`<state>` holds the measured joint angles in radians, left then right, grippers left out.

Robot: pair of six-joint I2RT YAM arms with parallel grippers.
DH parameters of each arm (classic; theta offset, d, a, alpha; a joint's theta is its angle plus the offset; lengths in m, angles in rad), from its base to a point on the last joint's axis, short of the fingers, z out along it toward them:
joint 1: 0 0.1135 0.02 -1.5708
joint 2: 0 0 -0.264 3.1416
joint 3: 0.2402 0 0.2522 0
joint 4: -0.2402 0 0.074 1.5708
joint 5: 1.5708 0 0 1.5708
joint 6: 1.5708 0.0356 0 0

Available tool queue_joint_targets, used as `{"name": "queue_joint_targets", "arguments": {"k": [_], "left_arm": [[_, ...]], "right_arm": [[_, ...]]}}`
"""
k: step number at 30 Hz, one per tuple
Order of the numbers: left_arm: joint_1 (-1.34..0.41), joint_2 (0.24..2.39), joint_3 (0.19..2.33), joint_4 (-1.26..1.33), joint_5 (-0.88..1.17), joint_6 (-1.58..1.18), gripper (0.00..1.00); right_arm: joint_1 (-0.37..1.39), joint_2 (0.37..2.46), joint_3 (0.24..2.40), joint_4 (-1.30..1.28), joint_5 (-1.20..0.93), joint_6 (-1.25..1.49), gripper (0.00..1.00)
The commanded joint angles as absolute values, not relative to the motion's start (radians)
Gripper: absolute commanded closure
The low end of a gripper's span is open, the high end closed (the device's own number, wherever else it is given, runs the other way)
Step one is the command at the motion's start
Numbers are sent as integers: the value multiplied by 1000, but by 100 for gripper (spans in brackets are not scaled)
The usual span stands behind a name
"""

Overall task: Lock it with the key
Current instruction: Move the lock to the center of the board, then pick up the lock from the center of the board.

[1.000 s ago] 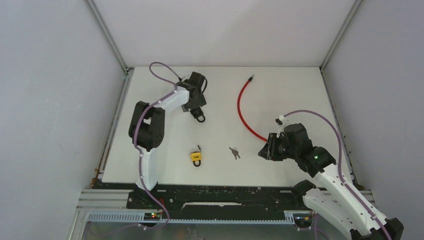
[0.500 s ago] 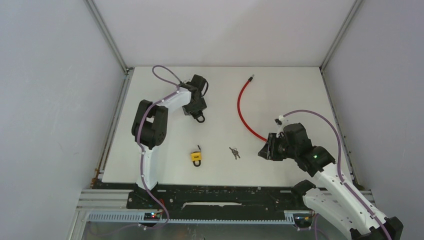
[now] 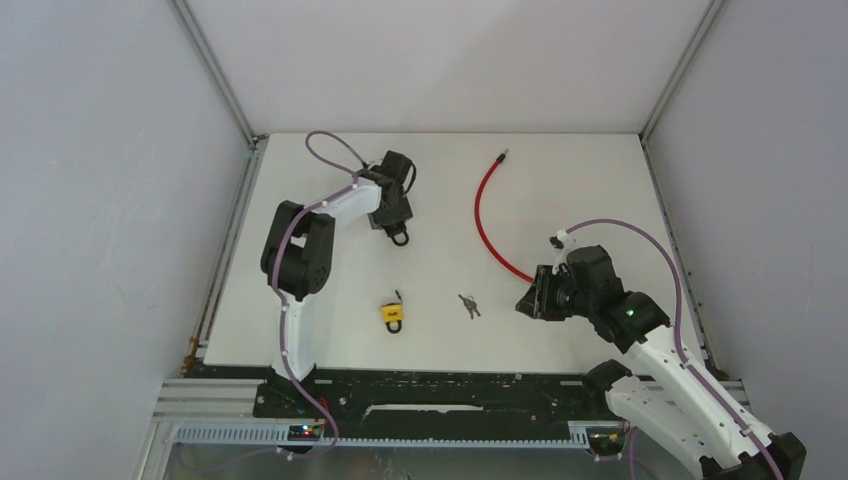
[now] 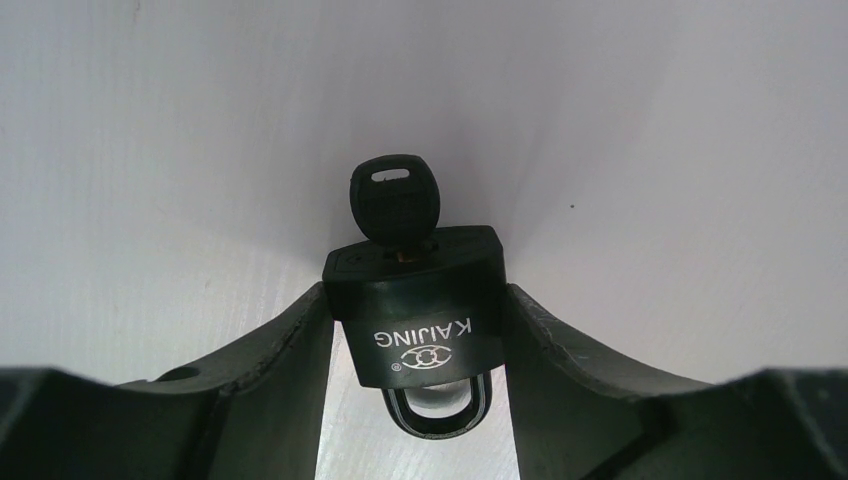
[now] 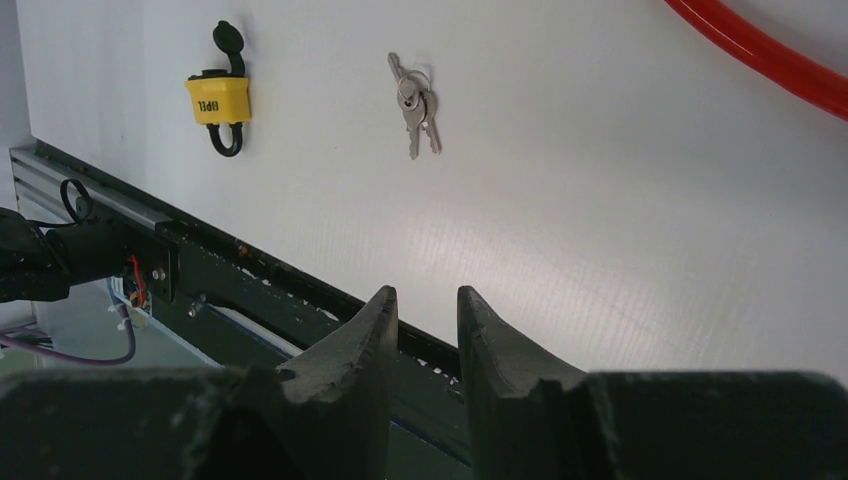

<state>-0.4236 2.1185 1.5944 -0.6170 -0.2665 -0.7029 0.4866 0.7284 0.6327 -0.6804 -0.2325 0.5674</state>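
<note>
The left tool (image 4: 417, 300) is at the far left part of the white worktop (image 3: 560, 190), lowered over a black padlock (image 4: 420, 320) that lies flat there. In the left wrist view the lock body sits squarely between the two fingers (image 4: 290, 340), whose tips reach its upper corners on both sides. Lower down, a sliver of worktop shows between the left finger and the body. I cannot tell whether the tool is pinching the lock or only bracketing it. A black-headed key (image 4: 395, 200) stands in the keyway on the end of the lock that points away from the tool. The shackle (image 4: 437, 415) points back toward the wrist.

The right tool (image 5: 425, 300) hangs above the near right part of the worktop. Its fingers are slightly spread with a narrow gap and nothing between them. Ahead of it lie a small bunch of silver keys (image 5: 415, 105) and, further left, a yellow padlock (image 5: 216, 100) with its black keyhole cap flipped open. Both are well apart from either tool. A red cable (image 3: 485, 215) curves across the worktop, its near end close to the right tool.
</note>
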Motion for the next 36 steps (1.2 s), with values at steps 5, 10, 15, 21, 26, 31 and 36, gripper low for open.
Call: {"name": "queue_joint_targets", "arguments": {"k": [5, 10, 15, 21, 26, 31, 36], "left_arm": [[-542, 2037, 1523, -600, -228, -560, 68], [-660, 1962, 1410, -552, -204, -484, 68], [-734, 1885, 1244, -492, -149, -440, 68], [-802, 1829, 1108, -459, -149, -404, 49], [-815, 1835, 1097, -457, -148, -409, 26], [-825, 1859, 1106, -461, -158, -437, 17], [-830, 1880, 1129, -469, -151, -452, 37]], "right_arm": [[484, 728, 630, -648, -239, 566, 69], [484, 735, 630, -638, -242, 574, 69], [484, 740, 630, -645, -233, 575, 69], [486, 757, 630, -635, -238, 575, 69], [489, 763, 630, -618, -244, 594, 69], [497, 762, 630, -621, -235, 596, 69], [496, 764, 630, -625, -232, 579, 69]]}}
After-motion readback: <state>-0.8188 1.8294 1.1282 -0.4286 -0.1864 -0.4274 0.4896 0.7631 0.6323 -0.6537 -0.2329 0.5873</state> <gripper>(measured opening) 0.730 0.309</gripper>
